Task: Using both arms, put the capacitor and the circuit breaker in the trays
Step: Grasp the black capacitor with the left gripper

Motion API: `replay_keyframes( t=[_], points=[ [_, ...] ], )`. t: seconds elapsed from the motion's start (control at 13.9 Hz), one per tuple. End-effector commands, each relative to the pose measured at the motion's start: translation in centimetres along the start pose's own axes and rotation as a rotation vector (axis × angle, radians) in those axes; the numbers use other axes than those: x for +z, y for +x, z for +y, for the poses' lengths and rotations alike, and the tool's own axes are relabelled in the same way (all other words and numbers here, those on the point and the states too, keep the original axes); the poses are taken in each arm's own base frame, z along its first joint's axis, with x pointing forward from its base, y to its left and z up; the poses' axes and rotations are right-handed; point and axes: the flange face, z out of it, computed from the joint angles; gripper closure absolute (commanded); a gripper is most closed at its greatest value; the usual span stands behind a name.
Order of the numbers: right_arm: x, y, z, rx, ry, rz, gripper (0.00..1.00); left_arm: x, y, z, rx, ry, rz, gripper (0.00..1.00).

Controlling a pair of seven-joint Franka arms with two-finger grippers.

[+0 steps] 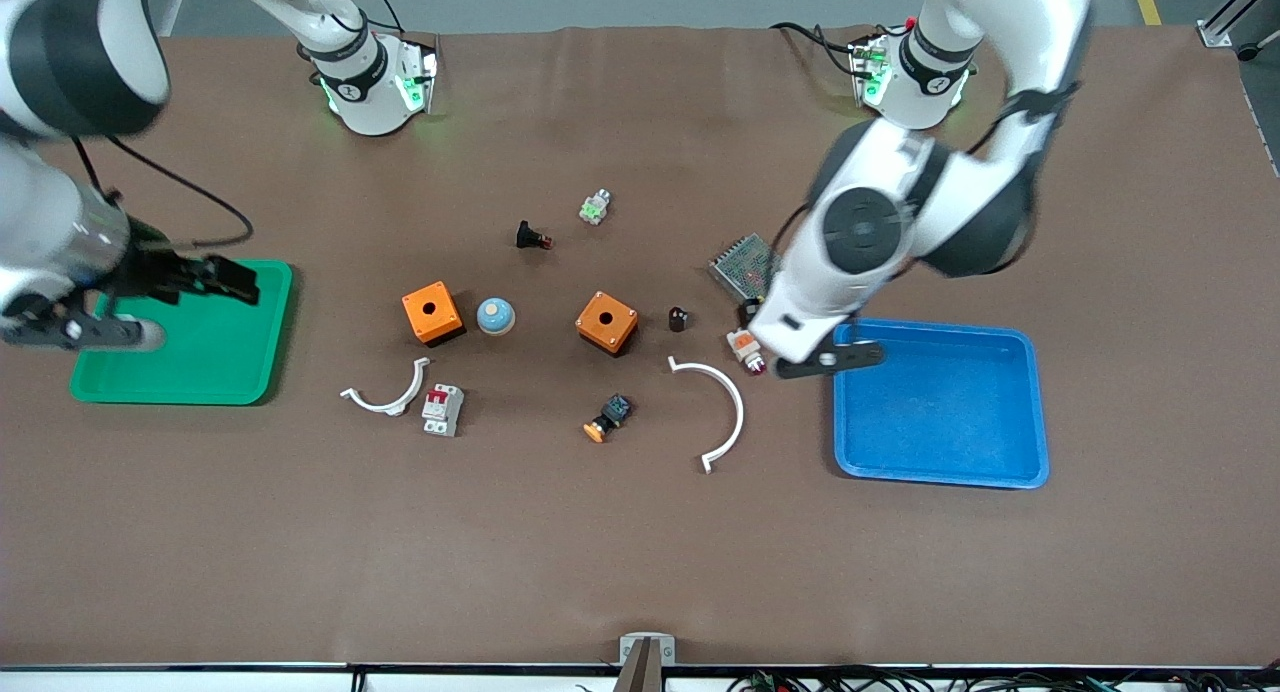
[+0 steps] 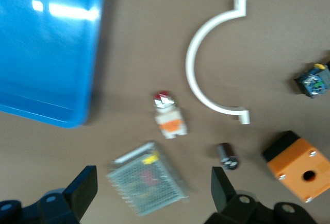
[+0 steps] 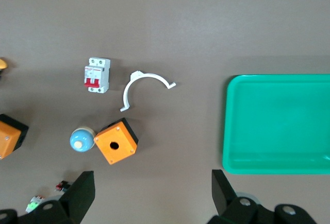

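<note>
Two black two-finger grippers are held spread and empty. The left gripper (image 2: 154,195) is poised over the brown table (image 1: 640,552) by the blue plastic tray's (image 1: 940,404) rim, above a white-orange indicator lamp (image 1: 744,348). At about ten o'clock from the lamp, the tiny black cylindrical capacitor (image 1: 677,319) is seen standing. The right gripper (image 3: 152,198) is hung over the green plastic tray (image 1: 215,347). At six o'clock from an orange square box (image 1: 432,312), the white-grey circuit breaker with red levers (image 1: 442,409) is lying, just beside a small white curved clip (image 1: 385,395).
</note>
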Motion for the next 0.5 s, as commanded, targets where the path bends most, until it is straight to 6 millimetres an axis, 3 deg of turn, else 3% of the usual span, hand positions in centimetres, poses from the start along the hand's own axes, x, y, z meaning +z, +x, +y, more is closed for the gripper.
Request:
replay_keyframes(
  t=[0.0, 0.22, 0.43],
  points=[
    [2.9, 2.4, -2.6, 0.020, 0.026, 0.011, 0.00, 5.5, -2.6, 4.6, -0.131, -0.024, 0.021, 0.09],
    [10.3, 5.6, -6.8, 0.240, 0.046, 0.009, 0.00, 11.1, -5.5, 5.7, -0.200, -0.053, 0.042, 0.15],
    [17.0, 7.4, -8.9, 0.343, 0.074, 0.031, 0.00, 15.2, -6.9, 6.0, -0.282, -0.079, 0.051, 0.19]
  ],
)
